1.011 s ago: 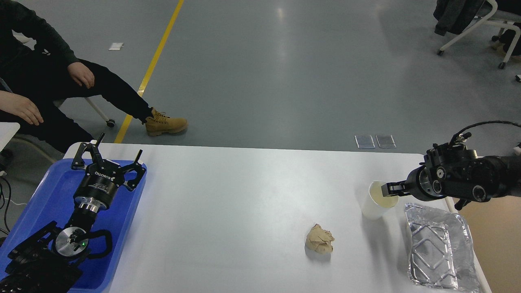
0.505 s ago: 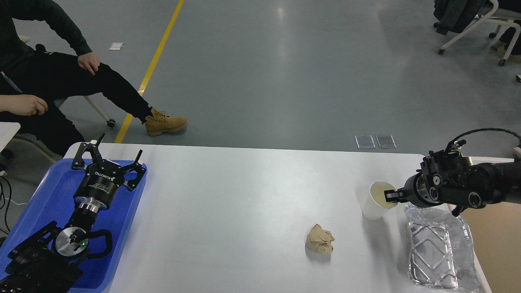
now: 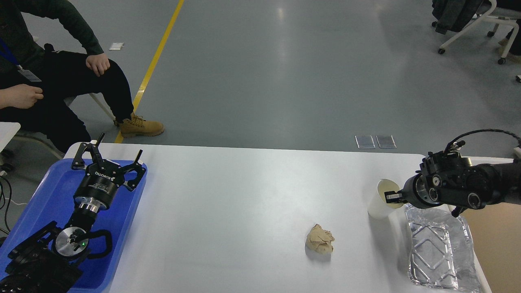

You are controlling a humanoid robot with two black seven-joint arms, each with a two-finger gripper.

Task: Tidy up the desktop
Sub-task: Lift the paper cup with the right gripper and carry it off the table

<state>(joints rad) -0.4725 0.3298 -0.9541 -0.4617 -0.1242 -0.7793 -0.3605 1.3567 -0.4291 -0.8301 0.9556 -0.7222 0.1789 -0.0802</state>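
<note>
The white desktop (image 3: 244,195) carries a white paper cup (image 3: 376,206), a crumpled beige paper ball (image 3: 320,239) and a foil tray (image 3: 439,248). My right gripper (image 3: 390,197) comes in from the right and is shut on the cup's near rim, one finger inside the cup. The cup leans toward the gripper, just left of the foil tray. My left gripper (image 3: 112,156) is open and empty, fingers spread, over the far end of the blue tray (image 3: 49,191) at the left.
A seated person (image 3: 61,77) is beyond the table's far left corner, one boot (image 3: 140,127) near the yellow floor line. A beige surface (image 3: 498,244) lies past the table's right edge. The paper ball sits a few cup widths left of the foil tray.
My right gripper closed in on the cup's rim and drew the cup a little to the right, tilting it. The left arm has not moved. The person pulled the boot back.
</note>
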